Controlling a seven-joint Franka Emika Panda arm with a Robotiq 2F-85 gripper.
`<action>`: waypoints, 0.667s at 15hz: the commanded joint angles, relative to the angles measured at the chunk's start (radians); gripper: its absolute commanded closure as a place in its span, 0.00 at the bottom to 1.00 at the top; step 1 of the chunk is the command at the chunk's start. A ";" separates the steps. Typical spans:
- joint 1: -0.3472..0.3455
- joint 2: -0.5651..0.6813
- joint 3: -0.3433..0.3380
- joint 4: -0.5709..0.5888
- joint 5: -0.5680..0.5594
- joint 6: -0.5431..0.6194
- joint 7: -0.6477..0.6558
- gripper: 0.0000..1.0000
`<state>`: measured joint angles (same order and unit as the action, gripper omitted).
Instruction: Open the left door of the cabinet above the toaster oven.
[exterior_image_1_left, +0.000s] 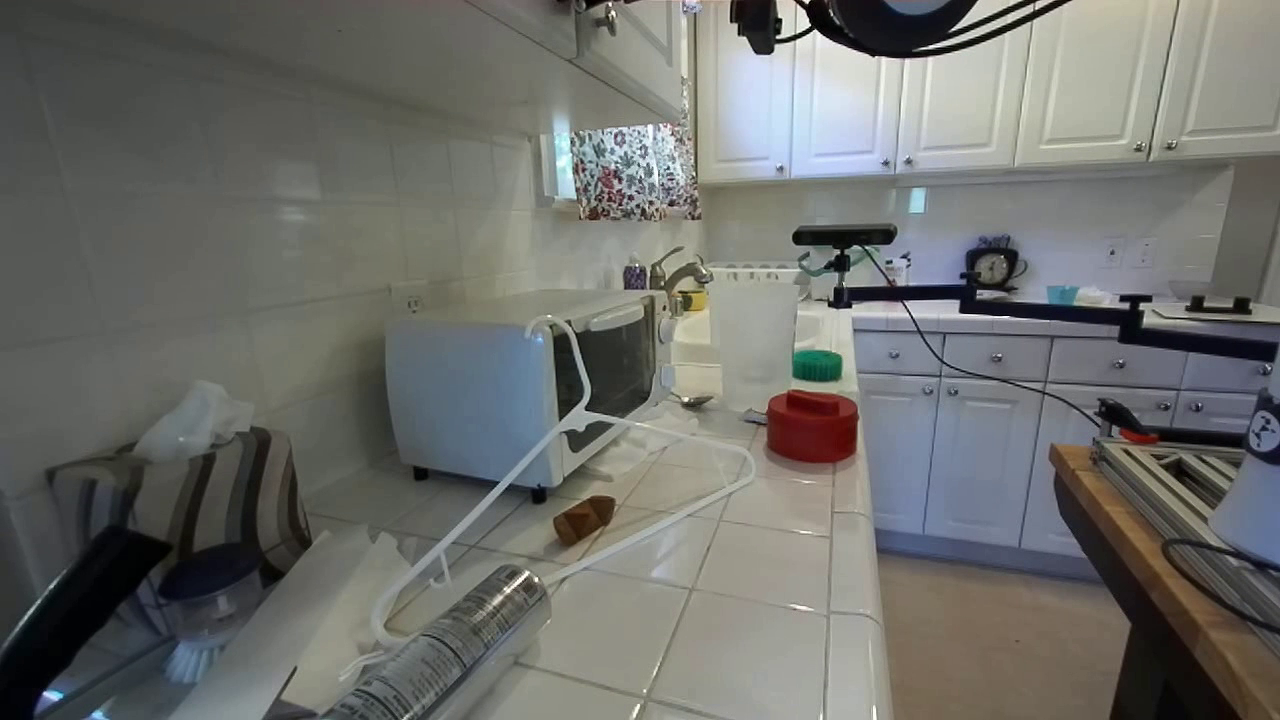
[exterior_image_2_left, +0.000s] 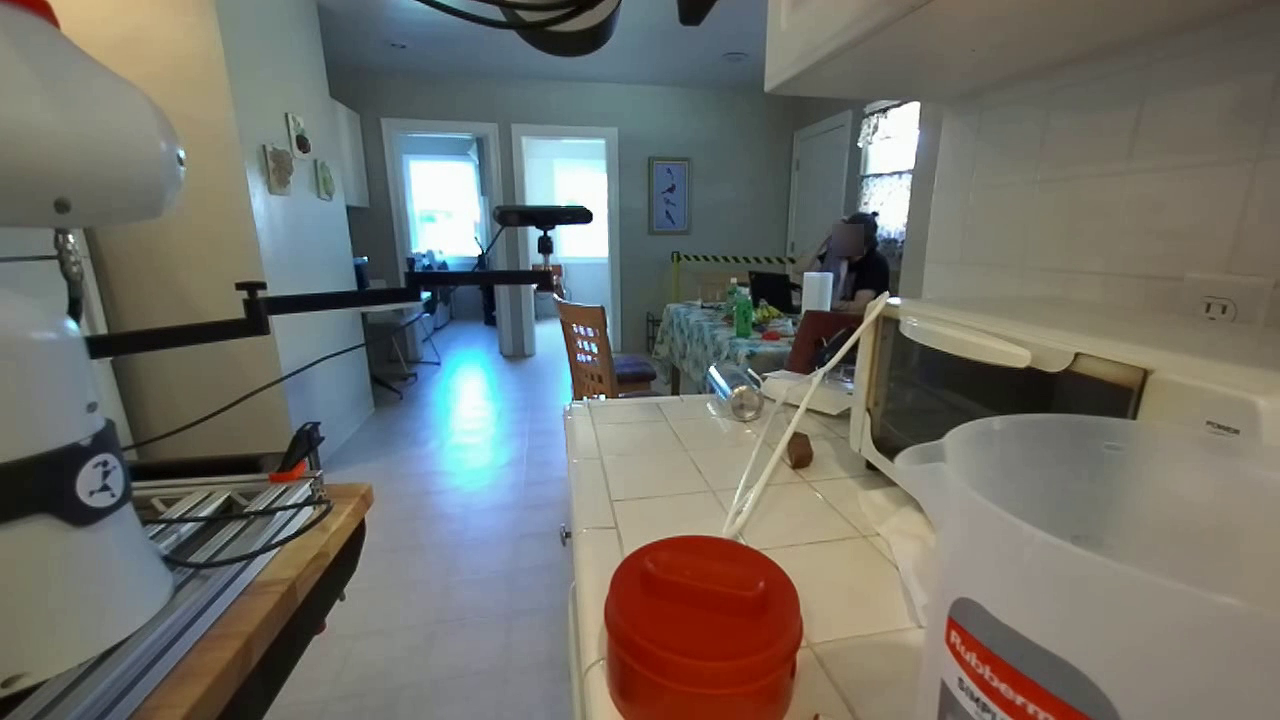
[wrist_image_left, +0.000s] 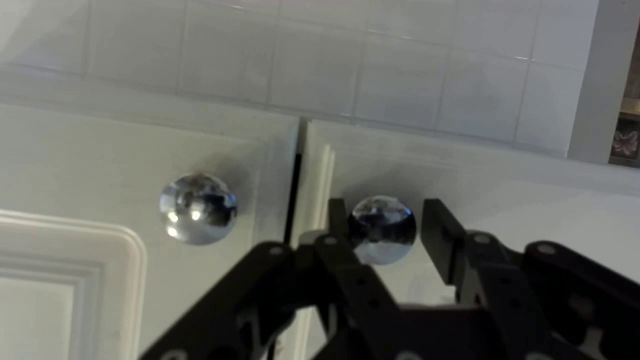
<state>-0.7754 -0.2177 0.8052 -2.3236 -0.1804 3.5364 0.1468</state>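
Observation:
The white cabinet (exterior_image_1_left: 300, 60) hangs above the toaster oven (exterior_image_1_left: 470, 390); its underside and a corner also show in an exterior view (exterior_image_2_left: 900, 50). The wrist view appears upside down, with the tiled wall at the top. There the left door (wrist_image_left: 550, 200) is on the picture's right and looks shut. Its shiny round knob (wrist_image_left: 382, 240) sits between the fingers of my gripper (wrist_image_left: 384, 212). The gripper is open; a gap shows between the knob and the picture-right finger. Contact with the other finger cannot be told. The toaster oven (exterior_image_2_left: 1010, 390) has a dark glass front.
The other door's knob (wrist_image_left: 198, 209) is beside the gripper, across a dark gap. On the tiled counter stand a red container (exterior_image_1_left: 812, 427), a clear pitcher (exterior_image_2_left: 1100, 560), a white hanger (exterior_image_1_left: 660, 525), a spray can (exterior_image_1_left: 450, 650) and a tissue box (exterior_image_1_left: 270, 490). Arm cables (exterior_image_1_left: 950, 45) hang at the top.

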 joint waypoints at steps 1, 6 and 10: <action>-0.045 0.031 0.045 0.000 0.021 0.128 -0.037 0.88; -0.032 -0.030 0.031 -0.018 0.014 0.058 0.000 0.90; 0.019 -0.071 -0.013 -0.041 -0.008 0.006 0.032 0.90</action>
<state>-0.7987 -0.2556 0.8240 -2.3260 -0.1764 3.4938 0.1568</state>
